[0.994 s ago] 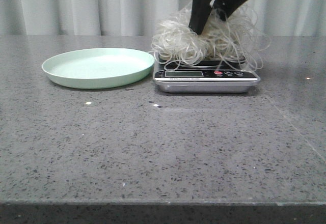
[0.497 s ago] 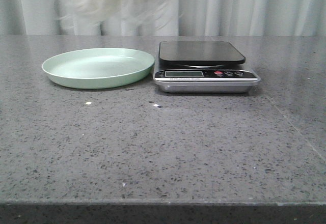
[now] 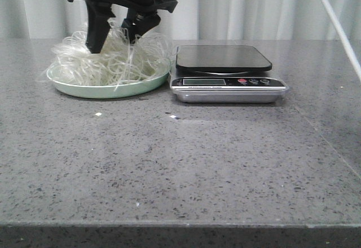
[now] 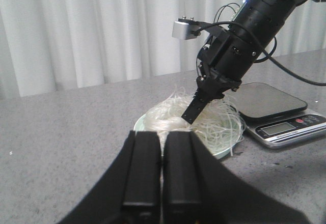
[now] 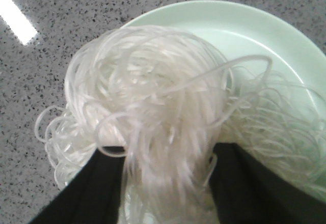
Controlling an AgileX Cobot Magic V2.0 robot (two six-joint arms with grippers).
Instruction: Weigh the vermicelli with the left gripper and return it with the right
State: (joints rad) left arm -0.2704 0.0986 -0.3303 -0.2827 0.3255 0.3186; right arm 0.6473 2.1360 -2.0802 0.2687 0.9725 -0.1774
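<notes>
Returning the vermicelli to the plate beside the scale, the right tool grips the tangle, which rests on the plate; next it likely lets go, while the left tool stays clenched, empty.

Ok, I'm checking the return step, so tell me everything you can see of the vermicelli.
The vermicelli is a loose, fluffy tangle of thin, translucent white strands, glassy-looking. It sits on the pale green plate, left of the scale, nearly covering it, with loops spilling over the rim. The right gripper reaches down into it, its black fingers on either side of a bunch of strands. The left gripper is apart from it.
</notes>
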